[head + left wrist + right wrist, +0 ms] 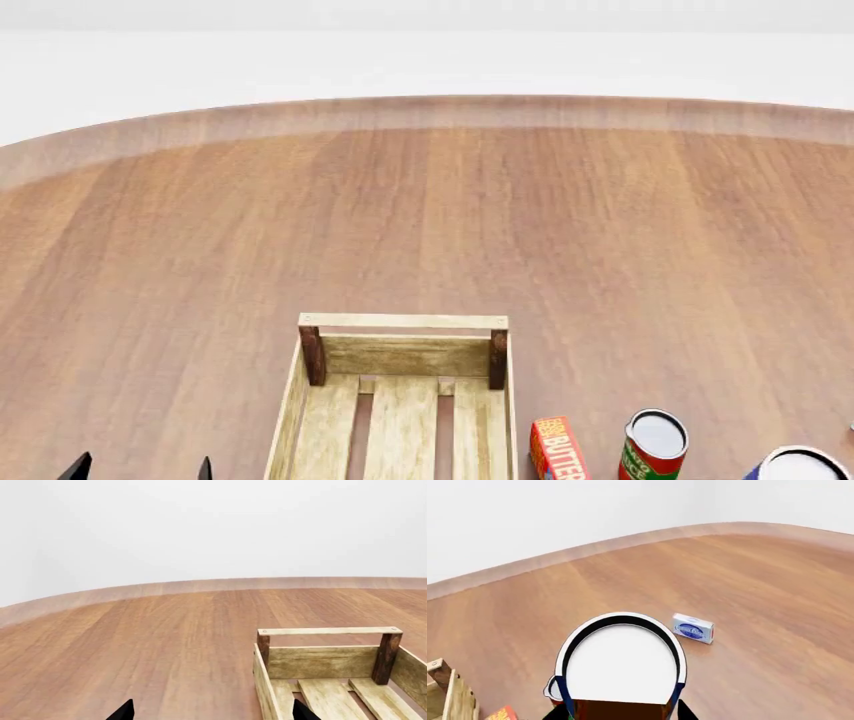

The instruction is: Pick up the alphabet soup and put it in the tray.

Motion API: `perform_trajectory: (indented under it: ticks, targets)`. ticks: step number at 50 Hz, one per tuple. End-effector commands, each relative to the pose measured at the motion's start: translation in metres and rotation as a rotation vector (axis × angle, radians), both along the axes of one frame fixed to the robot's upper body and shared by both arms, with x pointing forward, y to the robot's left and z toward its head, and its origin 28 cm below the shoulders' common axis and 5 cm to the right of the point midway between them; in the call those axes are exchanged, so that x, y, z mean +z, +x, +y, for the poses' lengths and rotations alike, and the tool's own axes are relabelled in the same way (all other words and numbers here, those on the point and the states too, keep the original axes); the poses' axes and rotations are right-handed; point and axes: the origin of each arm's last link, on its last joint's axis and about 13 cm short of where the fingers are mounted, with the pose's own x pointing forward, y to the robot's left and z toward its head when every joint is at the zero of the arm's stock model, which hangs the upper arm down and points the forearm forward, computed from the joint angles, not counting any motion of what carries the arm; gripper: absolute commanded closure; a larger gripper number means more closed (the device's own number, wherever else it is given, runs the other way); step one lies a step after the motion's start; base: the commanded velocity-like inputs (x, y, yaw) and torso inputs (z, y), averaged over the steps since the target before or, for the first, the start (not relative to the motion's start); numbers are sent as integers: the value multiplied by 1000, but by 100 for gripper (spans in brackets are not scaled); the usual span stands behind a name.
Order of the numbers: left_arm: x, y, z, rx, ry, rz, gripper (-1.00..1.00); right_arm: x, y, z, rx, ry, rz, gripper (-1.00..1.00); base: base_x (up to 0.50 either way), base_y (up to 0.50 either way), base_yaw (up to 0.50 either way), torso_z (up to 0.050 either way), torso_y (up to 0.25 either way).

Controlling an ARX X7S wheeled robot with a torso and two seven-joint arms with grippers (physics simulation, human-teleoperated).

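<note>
Right claw (620, 715): only dark finger bases show at the soup can's (620, 667) sides; the can is held. Left claw (212, 711) spread, tips apart beside the tray (400, 400), pinching nothing. Soup: blue wall, pale grey-white top, dark rim; held up over bench (427, 230) near edge, right of the red-green can (654, 445). Count: two cans, one tray, one butter box (557, 450), one small blue-white box (693, 628).

Bright, even, sharp renders; shadows barely visible.

Tray (400, 400) sits low centre on the counter (427, 220).
Butter box (558, 450), red can (653, 445), soup (797, 465) line up beside it.
</note>
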Motion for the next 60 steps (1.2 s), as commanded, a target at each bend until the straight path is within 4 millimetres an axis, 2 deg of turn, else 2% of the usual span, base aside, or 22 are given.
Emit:
perform_trajectory:
  ticks: [1, 16, 22, 44, 60]
  targets:
    - [0, 0, 0, 0, 0, 0, -100, 17, 7, 13, 115, -51, -47, 100, 0, 0, 0, 0, 0]
    - [0, 0, 0, 1, 0, 0, -100, 27, 23, 38, 296, -66, -67, 100, 0, 0, 0, 0, 1]
    - [0, 0, 0, 1, -1, 0, -100, 25, 30, 45, 371, -56, -59, 100, 0, 0, 0, 0, 0]
    - [0, 0, 0, -1, -3, 0, -100, 5, 53, 71, 607, -98, -24, 100, 0, 0, 0, 0, 0]
    - [0, 0, 0, 1, -3, -1, -100, -24, 69, 86, 735, -125, 31, 100, 0, 0, 0, 0, 1]
